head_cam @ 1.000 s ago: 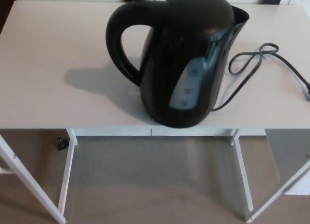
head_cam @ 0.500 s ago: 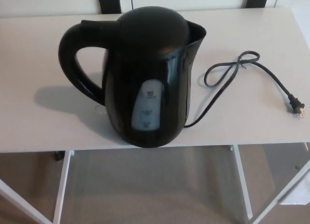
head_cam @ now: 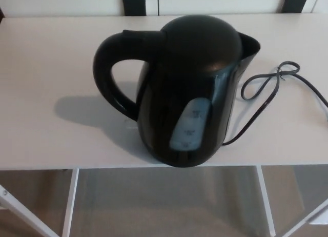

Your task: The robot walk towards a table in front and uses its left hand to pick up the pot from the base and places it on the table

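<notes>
Robot hand out of view, either side; grip state can't be told.
Pot (head_cam: 189,93) upright near surface (head_cam: 46,52) front edge, handle (head_cam: 108,75) pointing left, cord (head_cam: 266,91) trailing right. Left reach should wrap the handle, lift straight up.

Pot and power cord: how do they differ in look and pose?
The pot stands upright and bulky at the front edge of the table; the cord lies flat and thin, looped to its right. The pot is glossy with a pale level window; the cord is plain. Both are dark and rest on the table.
</notes>
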Tool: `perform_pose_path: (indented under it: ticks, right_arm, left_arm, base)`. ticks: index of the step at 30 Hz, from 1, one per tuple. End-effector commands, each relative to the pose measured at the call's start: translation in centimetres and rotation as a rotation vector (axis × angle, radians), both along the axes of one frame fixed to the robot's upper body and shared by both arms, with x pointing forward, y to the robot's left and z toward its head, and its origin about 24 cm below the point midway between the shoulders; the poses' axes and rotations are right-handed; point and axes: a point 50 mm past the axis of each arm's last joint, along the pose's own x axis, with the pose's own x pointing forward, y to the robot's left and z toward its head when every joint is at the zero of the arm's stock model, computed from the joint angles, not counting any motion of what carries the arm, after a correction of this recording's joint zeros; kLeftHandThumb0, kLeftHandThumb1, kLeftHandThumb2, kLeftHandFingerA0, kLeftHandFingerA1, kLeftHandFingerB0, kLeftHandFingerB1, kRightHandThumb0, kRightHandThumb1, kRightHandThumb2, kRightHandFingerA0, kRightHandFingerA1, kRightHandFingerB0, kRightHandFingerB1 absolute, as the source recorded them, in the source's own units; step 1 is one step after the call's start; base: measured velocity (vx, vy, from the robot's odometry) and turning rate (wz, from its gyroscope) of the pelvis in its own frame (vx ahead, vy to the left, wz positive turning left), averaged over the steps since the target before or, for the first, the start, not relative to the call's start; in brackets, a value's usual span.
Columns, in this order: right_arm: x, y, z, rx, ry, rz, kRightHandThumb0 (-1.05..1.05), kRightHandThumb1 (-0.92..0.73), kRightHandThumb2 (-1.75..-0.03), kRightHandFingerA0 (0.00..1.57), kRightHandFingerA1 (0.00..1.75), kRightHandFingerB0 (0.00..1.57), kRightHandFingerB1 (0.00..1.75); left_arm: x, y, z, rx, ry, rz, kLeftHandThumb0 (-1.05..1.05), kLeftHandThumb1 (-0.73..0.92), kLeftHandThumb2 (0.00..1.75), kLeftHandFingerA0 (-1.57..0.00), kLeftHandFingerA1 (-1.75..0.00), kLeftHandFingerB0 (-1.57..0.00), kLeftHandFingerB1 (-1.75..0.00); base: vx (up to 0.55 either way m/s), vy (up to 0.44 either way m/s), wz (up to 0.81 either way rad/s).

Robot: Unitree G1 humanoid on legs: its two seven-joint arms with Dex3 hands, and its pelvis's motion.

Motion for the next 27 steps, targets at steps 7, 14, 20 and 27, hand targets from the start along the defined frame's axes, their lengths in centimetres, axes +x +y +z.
perform_pose_path:
  ticks: [7,14,20,27]
  right_arm:
    - [-0.6,-0.6,-0.1,-0.014,0.014,-0.009,-0.36,-0.48,-0.87,0.39,0.61,0.36,0.58]
    - [0.4,-0.6,0.0,-0.019,0.005,0.001,-0.35,-0.69,-0.6,0.43,0.53,0.41,0.48]
    - [-0.2,-0.4,0.1,-0.024,0.01,-0.014,-0.37,-0.49,-0.89,0.42,0.62,0.31,0.55]
    - [-0.3,-0.6,0.1,-0.042,0.0,-0.036,-0.34,-0.49,-0.88,0.44,0.63,0.33,0.56]
  left_arm:
    - [-0.5,-1.6,1.4,-0.004,-0.039,-0.197,-0.37,0.71,0.61,-0.38,-0.37,-0.25,-0.32]
    - [1.9,-5.4,11.8,-0.473,-0.538,-0.845,-0.44,0.48,0.72,-0.29,-0.49,-0.29,-0.43]
    - [3.5,-5.4,23.5,-0.731,-0.987,-1.078,-0.59,0.42,0.54,-0.32,-0.51,-0.3,-0.35]
    - [4.8,-3.9,30.8,-0.432,-1.386,-0.909,-0.71,0.5,0.56,-0.42,-0.46,-0.35,-0.34]
  base:
    - [0.01,-0.003,0.01]
    - [0.0,0.0,0.0]
    - [0.0,0.0,0.0]
    - [0.0,0.0,0.0]
